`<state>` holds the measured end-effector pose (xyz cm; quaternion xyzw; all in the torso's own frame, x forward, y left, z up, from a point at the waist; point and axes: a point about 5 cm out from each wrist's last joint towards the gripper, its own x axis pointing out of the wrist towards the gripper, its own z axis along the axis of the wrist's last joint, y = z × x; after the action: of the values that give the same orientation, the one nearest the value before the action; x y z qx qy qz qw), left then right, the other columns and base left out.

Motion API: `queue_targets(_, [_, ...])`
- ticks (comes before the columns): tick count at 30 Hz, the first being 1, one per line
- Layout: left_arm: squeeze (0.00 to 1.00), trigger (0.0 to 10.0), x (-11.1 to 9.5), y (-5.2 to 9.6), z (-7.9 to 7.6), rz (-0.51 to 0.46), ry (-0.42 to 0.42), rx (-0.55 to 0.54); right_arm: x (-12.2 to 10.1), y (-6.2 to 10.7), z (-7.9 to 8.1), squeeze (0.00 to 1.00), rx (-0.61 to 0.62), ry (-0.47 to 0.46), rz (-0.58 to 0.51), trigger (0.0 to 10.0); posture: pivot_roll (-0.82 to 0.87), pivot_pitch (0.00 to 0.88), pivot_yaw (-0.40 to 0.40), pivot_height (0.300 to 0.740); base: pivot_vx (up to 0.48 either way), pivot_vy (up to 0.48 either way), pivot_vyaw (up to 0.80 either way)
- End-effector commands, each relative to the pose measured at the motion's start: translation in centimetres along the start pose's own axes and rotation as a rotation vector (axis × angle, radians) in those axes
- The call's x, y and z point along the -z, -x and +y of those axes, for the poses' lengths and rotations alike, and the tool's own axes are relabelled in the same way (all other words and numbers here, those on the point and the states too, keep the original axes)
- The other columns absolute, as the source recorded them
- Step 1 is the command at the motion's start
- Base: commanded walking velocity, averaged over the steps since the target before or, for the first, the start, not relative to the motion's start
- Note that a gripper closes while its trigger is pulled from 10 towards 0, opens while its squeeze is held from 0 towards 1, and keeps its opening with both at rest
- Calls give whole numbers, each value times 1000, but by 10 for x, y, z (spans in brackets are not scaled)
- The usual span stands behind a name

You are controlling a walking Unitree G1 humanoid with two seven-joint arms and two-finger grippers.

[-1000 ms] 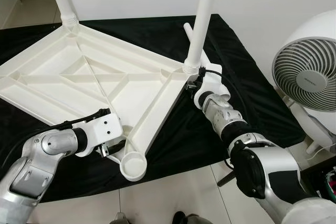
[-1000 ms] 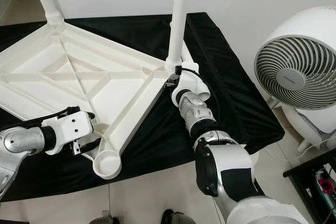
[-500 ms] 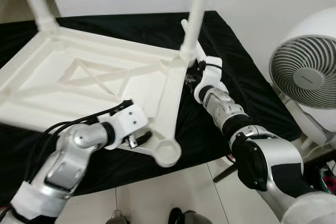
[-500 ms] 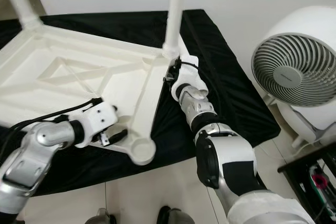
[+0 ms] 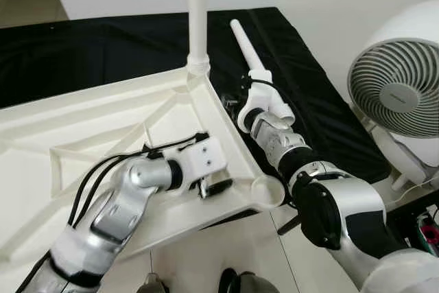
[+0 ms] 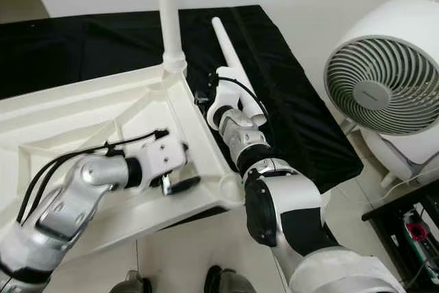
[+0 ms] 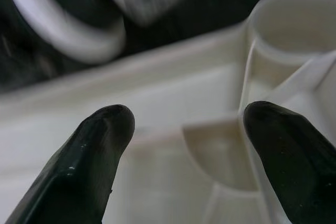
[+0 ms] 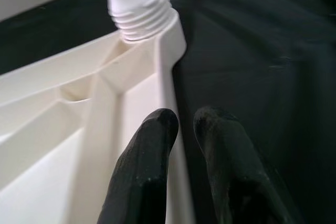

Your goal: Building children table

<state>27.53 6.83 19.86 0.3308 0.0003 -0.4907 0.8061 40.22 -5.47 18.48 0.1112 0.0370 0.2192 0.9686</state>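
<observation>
The white children's table top (image 5: 103, 135) lies upside down on a black cloth (image 5: 309, 108). One white leg (image 5: 197, 12) stands screwed into its far corner. The near corner has an empty round socket (image 5: 269, 190). A loose white leg (image 5: 247, 49) lies on the cloth behind my right arm. My left gripper (image 5: 218, 187) is open over the ribbed underside, just beside the empty socket (image 7: 294, 24). My right gripper (image 5: 232, 103) is at the table's right rim (image 8: 170, 72) below the screwed leg. Its fingers (image 8: 152, 182) are slightly open and not gripping that rim.
A large white fan (image 5: 398, 94) stands on the floor to the right, close to my right arm. The cloth-covered surface ends just past the table's near corner, with pale floor tiles (image 5: 192, 259) below.
The table top has swung round, carrying the corner with the upright leg to the left. My left gripper has moved from outside the rim to over the underside. The loose leg is uncovered.
</observation>
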Motion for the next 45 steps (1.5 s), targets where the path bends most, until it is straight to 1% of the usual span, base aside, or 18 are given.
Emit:
queue_targets(1, [0,10000,0,0,15,-2,-6,-197,-8,1,-5,0,30,4,-62,10000,194,158,-51,740,0,0,0])
queue_targets(6, [0,10000,0,-1,22,-3,8,-258,-13,3,-11,0,51,-10,-104,10000,190,159,-48,740,0,0,0])
queue_targets(7, [0,10000,1,0,30,-7,23,-311,-19,6,-19,0,86,-20,-166,10000,185,158,-44,740,0,0,0])
queue_targets(11, [0,10000,1,1,36,-8,27,-346,-26,9,-25,0,108,-31,-243,10000,182,158,-35,740,0,0,0])
queue_targets(13, [0,10000,-1,1,39,-37,61,-350,-35,12,-24,0,106,3,-318,10000,179,157,-32,740,0,0,0])
queue_targets(18, [0,10000,-5,6,38,-86,98,-314,-41,16,-21,0,86,32,-405,10000,182,151,-33,740,0,0,0])
queue_targets(21, [0,10000,-5,7,38,-94,107,-306,-41,17,-21,0,86,37,-414,10000,182,151,-33,740,0,0,0])
queue_targets(23, [0,10000,-1,21,29,-121,128,-232,-41,33,-25,0,80,98,-508,10000,193,136,-41,740,0,0,0])
queue_targets(26, [0,10000,0,25,27,-133,138,-212,-40,39,-26,0,90,129,-537,10000,194,134,-43,740,0,0,0])
queue_targets(29, [0,10000,6,36,25,-140,154,-193,-31,60,-34,0,142,205,-575,10000,196,130,-49,740,0,0,0])
queue_targets(30, [0,10000,6,36,25,-140,154,-193,-31,60,-34,0,142,205,-575,10000,196,130,-49,740,0,0,0])
queue_targets(32, [0,10000,13,40,26,-120,150,-200,-23,78,-40,0,179,240,-577,10000,187,118,-52,740,0,0,0])
queue_targets(33, [0,10000,13,40,26,-120,150,-200,-23,78,-40,0,179,240,-577,10000,187,118,-52,740,0,0,0])
queue_targets(35, [0,10000,20,43,25,-90,144,-195,-17,94,-45,0,212,254,-574,10000,175,111,-51,740,0,0,0])
queue_targets(36, [0,10000,20,43,25,-90,144,-195,-17,94,-45,0,212,254,-574,10000,175,111,-51,740,0,0,0])
queue_targets(39, [0,10000,26,46,23,-65,140,-170,-14,106,-46,0,231,249,-569,10000,165,107,-49,740,0,0,0])
queue_targets(41, [0,10000,31,48,19,-43,128,-134,-11,117,-44,0,232,254,-566,10000,159,103,-46,740,0,0,0])
queue_targets(45, [0,10000,35,52,11,-28,112,-67,-8,128,-42,0,242,237,-548,10000,148,104,-41,740,0,0,0])
